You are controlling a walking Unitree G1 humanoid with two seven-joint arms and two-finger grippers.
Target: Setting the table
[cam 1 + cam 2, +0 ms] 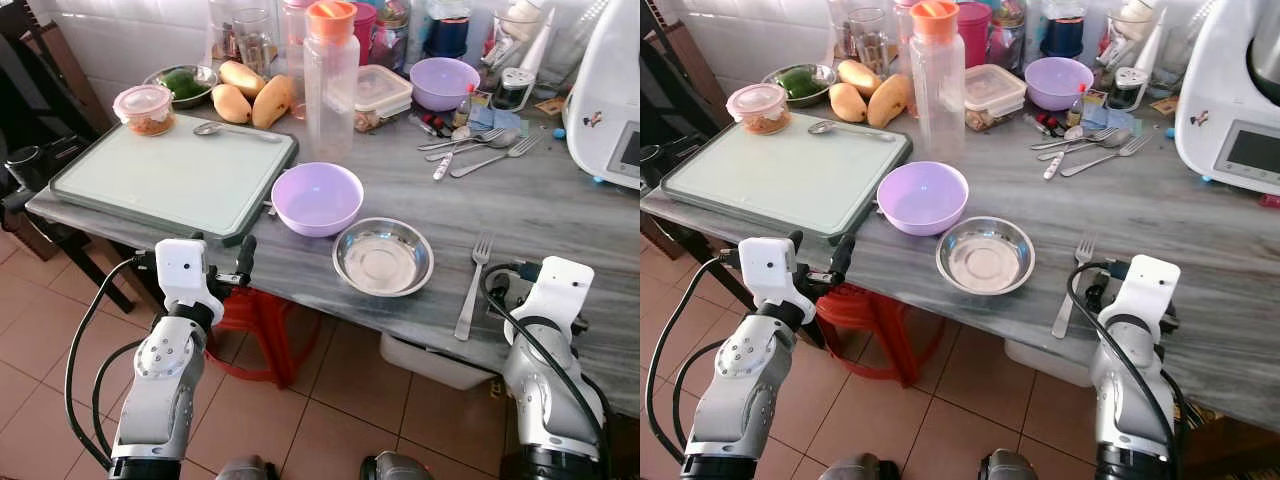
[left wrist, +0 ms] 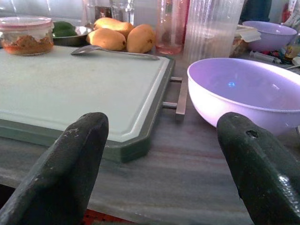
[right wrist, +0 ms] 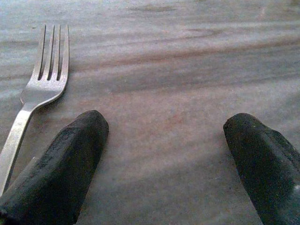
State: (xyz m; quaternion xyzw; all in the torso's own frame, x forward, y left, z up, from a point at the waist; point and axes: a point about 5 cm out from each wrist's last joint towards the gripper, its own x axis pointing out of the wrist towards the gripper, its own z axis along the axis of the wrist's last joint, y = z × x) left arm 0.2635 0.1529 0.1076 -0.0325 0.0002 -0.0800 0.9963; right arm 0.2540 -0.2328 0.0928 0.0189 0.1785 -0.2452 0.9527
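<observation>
A lilac bowl point(image 1: 317, 197) and a steel bowl point(image 1: 383, 257) stand side by side near the front edge of the grey marble table point(image 1: 560, 210). One fork point(image 1: 472, 285) lies to the right of the steel bowl, tines pointing away. My left gripper point(image 2: 161, 123) is open and empty at the table's edge, facing the gap between the green-rimmed cutting board point(image 1: 170, 170) and the lilac bowl point(image 2: 248, 91). Low over the tabletop my right gripper point(image 3: 164, 124) is open too, with the fork point(image 3: 44, 79) just beside one finger. A spoon point(image 1: 235, 129) rests on the board's far side.
At the back stand a clear pitcher point(image 1: 330, 80), mangoes point(image 1: 255, 98), a lidded jar point(image 1: 145, 108), another lilac bowl point(image 1: 444, 82) and loose cutlery point(image 1: 480, 150). A white appliance point(image 1: 610, 100) fills the far right. A red stool point(image 1: 265, 320) sits under the table.
</observation>
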